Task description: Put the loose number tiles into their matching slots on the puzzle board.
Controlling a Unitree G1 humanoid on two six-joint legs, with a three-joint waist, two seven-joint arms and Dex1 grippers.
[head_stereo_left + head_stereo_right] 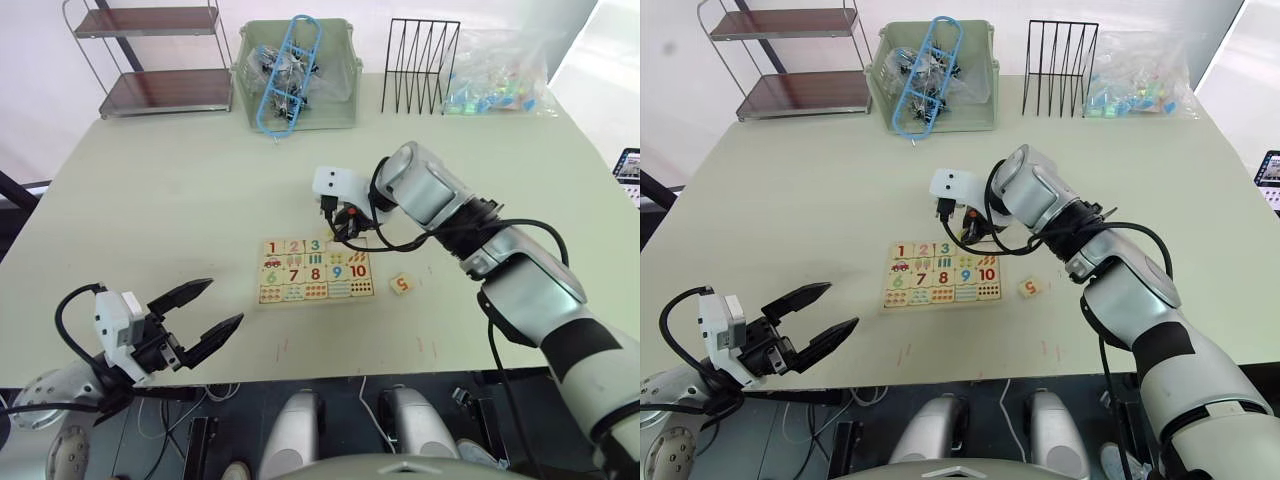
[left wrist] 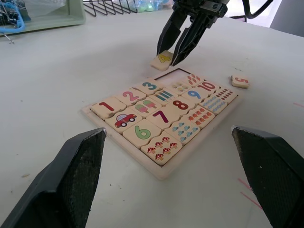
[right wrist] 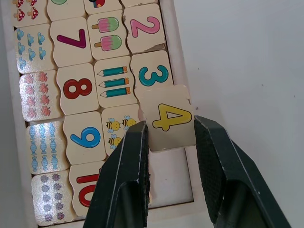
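Right gripper (image 3: 169,137): closed on the 4 tile (image 3: 168,118), one black finger on each side edge, holding it just above the board's far edge, by the open slots.
Left gripper (image 1: 203,319): spread wide, holding nothing, hovering near the table's (image 1: 180,190) front edge, well apart from the board.
Puzzle board (image 2: 164,168): flat pale wood with a raised frame; 1, 2 and 3 are seated in the top row, the two slots (image 3: 167,172) beside 3 are bare.
5 tile (image 1: 402,284): loose on the table just right of the board; it seems to lie flat.
Room: open tabletop all around the board.
Right arm: reaches in from the right, wrist bent down.
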